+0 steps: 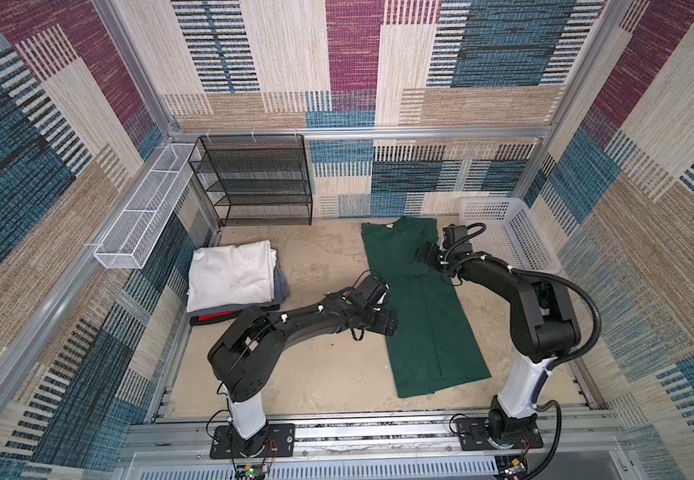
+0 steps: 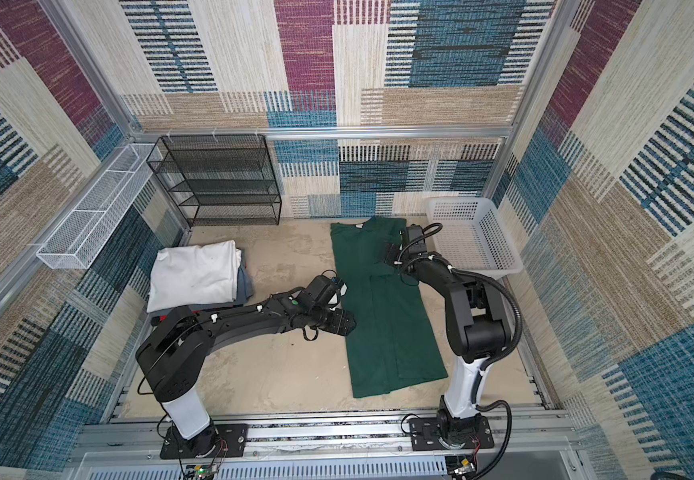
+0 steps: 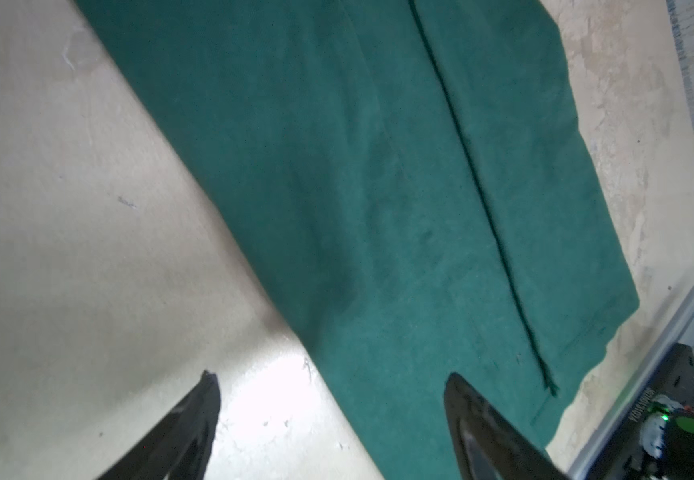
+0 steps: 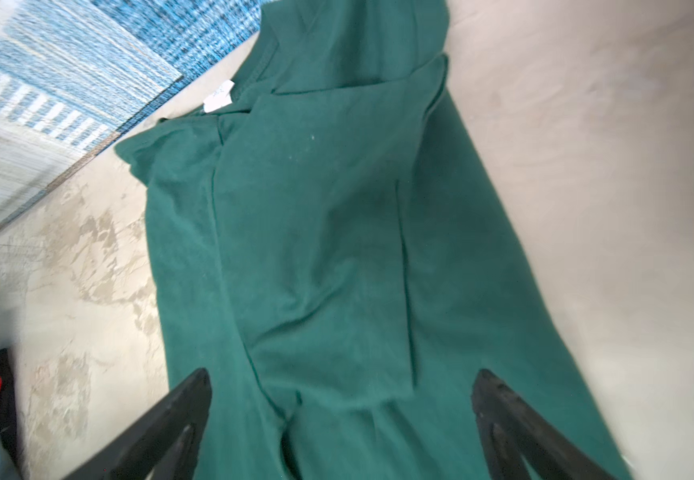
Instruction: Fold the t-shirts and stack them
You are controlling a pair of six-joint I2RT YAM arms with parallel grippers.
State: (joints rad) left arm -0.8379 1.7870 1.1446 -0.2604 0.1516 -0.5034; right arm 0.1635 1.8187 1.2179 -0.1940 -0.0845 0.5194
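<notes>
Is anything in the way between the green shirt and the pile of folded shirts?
Only the left gripper and its arm, stretched across between the green shirt and the pile. Nothing else shows there.

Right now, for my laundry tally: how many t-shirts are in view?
4: dark green cotton shirt lying right of centre; at left, folded white shirt atop grey shirt atop black-and-red shirt. The stack may hide more.

free — bare table (image 1: 324, 257) between stack (image 1: 233, 274) and green shirt (image 1: 420, 311) | blocked — rack (image 1: 253, 183), basket (image 1: 490, 203)
</notes>
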